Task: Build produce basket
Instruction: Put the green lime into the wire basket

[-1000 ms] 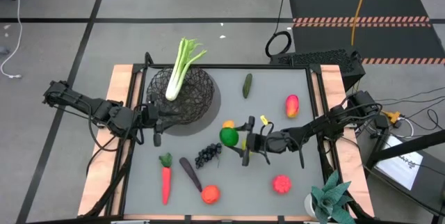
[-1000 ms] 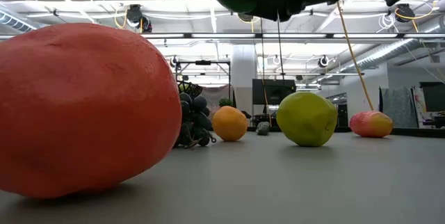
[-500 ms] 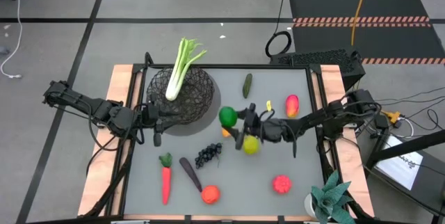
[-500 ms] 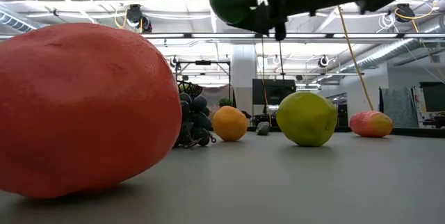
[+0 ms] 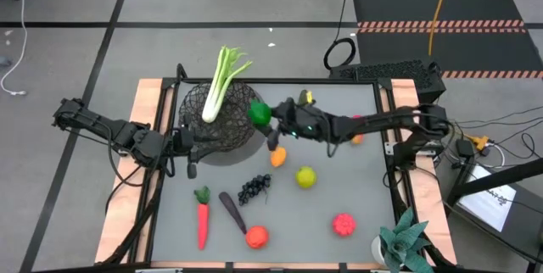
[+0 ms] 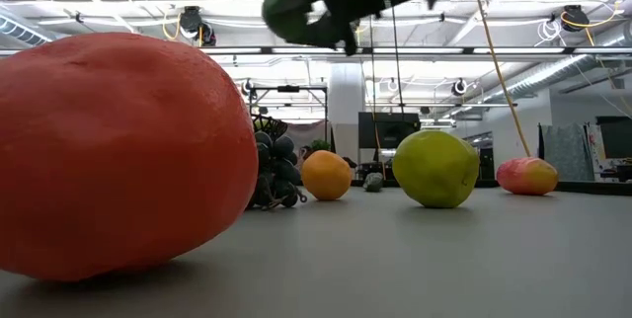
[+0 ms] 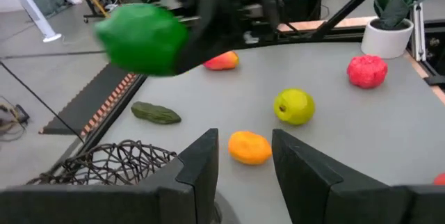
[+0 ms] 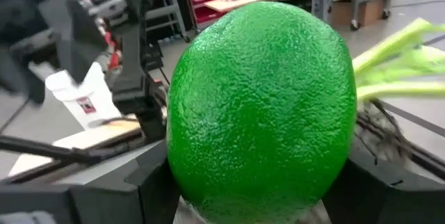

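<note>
A: Where does the basket [image 5: 222, 112] stand, and what does it hold?

B: It sits at the far left of the grey tabletop [image 5: 339, 197]. One item, the celery [image 5: 220, 80], stands in it, leaves leaning out over the far rim.

A: What is the right pincer [image 5: 276, 120] doing?

B: It is closed on the lime [image 5: 259, 114], raised above the tabletop at the basket's right edge. In the right wrist view the lime [image 8: 263, 109] fills the gap between the two fingers.

A: And the left pincer [image 5: 188, 142]?

B: It waits at the basket's near-left side, fingers [image 7: 206, 172] narrowly parted, nothing between them.

A: How far along is the task?

B: Early, by this evidence: one item placed, a second about to go in. Still lying loose are the orange [image 5: 277, 157], apple [image 5: 305, 176], grapes [image 5: 254, 188], carrot [image 5: 202, 219], eggplant [image 5: 232, 210], cucumber [image 5: 301, 103], a red-orange fruit [image 5: 256, 236] and a pink-red fruit [image 5: 344, 224]. The mango [image 7: 221, 61] lies beyond the right arm, plain in the left wrist view.

A: The surroundings?

B: The tabletop has pale wooden side rails [image 5: 124, 180] and a potted plant [image 5: 407, 241] at its near right corner. Around it is grey floor with a striped dark mat [image 5: 441, 19]; the low view shows a workshop with ceiling lights.
</note>
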Controlling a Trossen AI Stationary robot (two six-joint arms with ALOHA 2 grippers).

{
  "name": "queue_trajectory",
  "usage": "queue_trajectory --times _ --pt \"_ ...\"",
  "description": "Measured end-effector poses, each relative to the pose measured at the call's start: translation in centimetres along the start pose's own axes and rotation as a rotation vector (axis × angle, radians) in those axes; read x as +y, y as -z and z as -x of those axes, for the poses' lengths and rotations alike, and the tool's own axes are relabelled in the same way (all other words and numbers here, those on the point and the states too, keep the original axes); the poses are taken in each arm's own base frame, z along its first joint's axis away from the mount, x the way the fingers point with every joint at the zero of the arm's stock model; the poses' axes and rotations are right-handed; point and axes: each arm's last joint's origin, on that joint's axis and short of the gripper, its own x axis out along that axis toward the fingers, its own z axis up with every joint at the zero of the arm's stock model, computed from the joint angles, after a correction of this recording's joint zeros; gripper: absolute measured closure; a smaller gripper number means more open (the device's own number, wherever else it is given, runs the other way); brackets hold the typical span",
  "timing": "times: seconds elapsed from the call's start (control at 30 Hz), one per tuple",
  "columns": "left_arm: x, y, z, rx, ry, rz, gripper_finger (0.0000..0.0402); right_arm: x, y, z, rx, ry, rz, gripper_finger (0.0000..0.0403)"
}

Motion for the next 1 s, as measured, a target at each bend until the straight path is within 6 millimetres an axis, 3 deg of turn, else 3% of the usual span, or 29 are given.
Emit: queue_trajectory --times 0.13,0.4,0.6,1.0 --pt "0.0 0.0 0.0 -0.001 -0.001 -0.028 0.0266 -0.9 -0.3 -3.0 0.026 -0.026 -0.004 0.0133" --pt "0.0 0.0 0.0 0.000 -0.001 -0.046 0.0266 -2.2 3.1 -7.5 0.105 0.020 0.025 0.0133" --pt "0.0 0.0 0.0 0.000 -0.001 -0.046 0.0266 -4.3 4.5 -8.1 0.180 0.087 -0.001 0.0127" --pt "0.0 0.0 0.0 0.000 -0.002 -0.043 0.0266 -4.0 3.4 -7.2 0.211 0.083 0.059 0.0066"
